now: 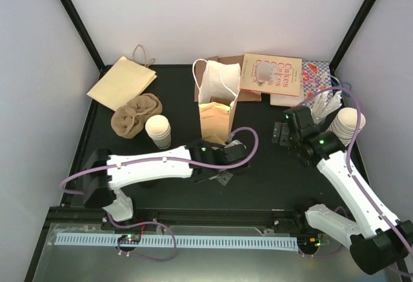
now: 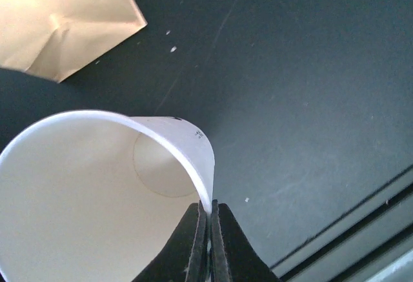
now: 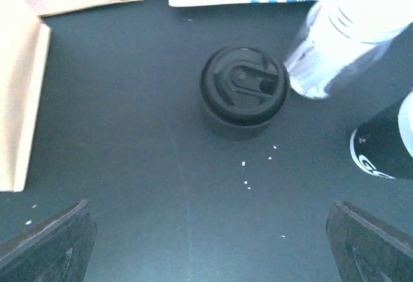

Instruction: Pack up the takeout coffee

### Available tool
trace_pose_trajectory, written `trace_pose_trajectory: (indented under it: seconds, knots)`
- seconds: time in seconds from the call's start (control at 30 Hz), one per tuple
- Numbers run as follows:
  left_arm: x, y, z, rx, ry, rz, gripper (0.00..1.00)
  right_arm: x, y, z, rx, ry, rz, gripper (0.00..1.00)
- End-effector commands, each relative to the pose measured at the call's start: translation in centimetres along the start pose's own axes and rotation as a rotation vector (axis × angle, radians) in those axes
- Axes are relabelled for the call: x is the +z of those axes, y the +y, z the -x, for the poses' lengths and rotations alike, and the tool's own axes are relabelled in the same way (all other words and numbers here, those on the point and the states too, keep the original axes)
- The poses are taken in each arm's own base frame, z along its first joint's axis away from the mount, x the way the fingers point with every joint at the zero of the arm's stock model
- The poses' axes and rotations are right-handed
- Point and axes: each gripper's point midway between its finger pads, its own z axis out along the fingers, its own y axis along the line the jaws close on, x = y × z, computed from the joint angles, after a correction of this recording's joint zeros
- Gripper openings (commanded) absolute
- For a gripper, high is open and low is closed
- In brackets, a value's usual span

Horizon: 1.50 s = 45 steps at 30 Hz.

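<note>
A white paper cup [image 2: 84,191] fills the left wrist view, tipped so its inside shows. My left gripper [image 2: 210,206] is shut on its rim, the wall pinched thin between the two fingers. From above, this gripper [image 1: 226,161] sits mid-table just in front of the upright tan paper bag [image 1: 216,122]; the cup itself is hidden beneath it. The round black lid [image 3: 244,86] lies flat on the mat ahead of my right gripper [image 3: 208,208]. That gripper is open wide with nothing between its fingers, and hovers at the right [image 1: 282,133].
A stack of lidless white cups [image 1: 158,131] and a brown pulp tray [image 1: 135,115] stand at the left, with a flat paper bag [image 1: 122,82] behind. A second cup stack [image 1: 348,124], a clear plastic sleeve [image 3: 342,30] and a book [image 1: 271,74] crowd the right.
</note>
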Motion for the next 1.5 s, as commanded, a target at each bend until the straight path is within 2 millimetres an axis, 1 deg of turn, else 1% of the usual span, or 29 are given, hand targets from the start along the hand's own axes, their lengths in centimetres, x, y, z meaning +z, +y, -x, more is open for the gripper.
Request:
trace_pose_trajectory:
  seconds: [0.0,0.13,0.33,0.43,0.47,0.53,0.63,0.7,0.8,0.87,0.9,1.0,1.1,1.17,1.23,1.27,1.33,1.4,1.47]
  knots:
    - [1.9,-2.5,2.5,0.036,-0.039,-0.008,0.02,1.6,-1.0,0.6,0.099,0.036,-0.011,1.00]
    - [3.6,-3.9,2.2,0.068,0.011,-0.028,0.02,2.6,-1.6,0.9,0.144,0.037,-0.036,1.00]
    - [4.4,-5.2,1.7,0.063,0.035,-0.087,0.02,4.5,-2.0,0.6,0.160,0.089,-0.098,1.00]
    - [4.6,-5.5,1.5,0.059,0.041,-0.098,0.05,5.3,-1.8,0.3,0.148,0.124,-0.108,1.00]
    - [4.7,-5.5,1.4,0.060,0.043,-0.099,0.09,5.4,-1.8,0.2,0.149,0.128,-0.115,1.00]
    - [4.6,-5.6,1.4,0.061,0.043,-0.108,0.25,5.5,-1.9,0.3,0.145,0.126,-0.117,1.00]
    - [3.4,-5.6,1.9,0.054,0.023,-0.129,0.49,5.4,-2.0,0.4,0.141,0.113,-0.125,1.00]
    - [2.0,-5.5,2.5,0.045,-0.006,-0.148,0.58,5.5,-2.1,0.6,0.139,0.112,-0.129,1.00]
    - [-0.9,-4.6,3.6,0.028,-0.072,-0.171,0.69,5.4,-2.4,1.0,0.146,0.129,-0.168,1.00]
    - [-2.8,-3.0,4.3,0.018,-0.137,-0.146,0.79,5.5,-2.5,1.2,0.138,0.139,-0.184,1.00]
    - [-3.7,-2.0,4.5,0.009,-0.168,-0.136,0.81,5.5,-2.5,1.3,0.125,0.135,-0.180,1.00]
    - [-5.9,2.0,4.9,-0.051,-0.247,-0.112,0.84,5.7,-1.9,2.1,0.071,0.072,-0.136,1.00]
    - [-7.4,6.8,4.4,-0.135,-0.325,-0.086,0.85,5.8,-1.8,2.4,0.062,0.045,-0.117,1.00]
    - [-8.0,10.2,3.7,-0.205,-0.391,-0.058,0.86,6.1,-1.8,2.3,0.078,0.075,-0.138,1.00]
    - [-8.8,13.4,2.8,-0.279,-0.451,-0.035,0.93,6.8,-1.9,2.3,0.082,0.124,-0.166,1.00]
    - [-9.1,14.8,2.3,-0.308,-0.480,-0.019,0.96,7.3,-1.6,2.4,0.081,0.144,-0.162,1.00]
    - [-9.9,16.7,1.5,-0.347,-0.540,0.000,0.99,8.2,-1.1,2.6,0.091,0.174,-0.156,1.00]
    - [-9.9,18.3,0.6,-0.377,-0.555,0.035,0.99,8.9,-0.9,3.0,0.107,0.189,-0.152,1.00]
    - [-9.7,19.3,0.0,-0.393,-0.553,0.059,0.99,9.5,-0.9,3.2,0.121,0.204,-0.152,1.00]
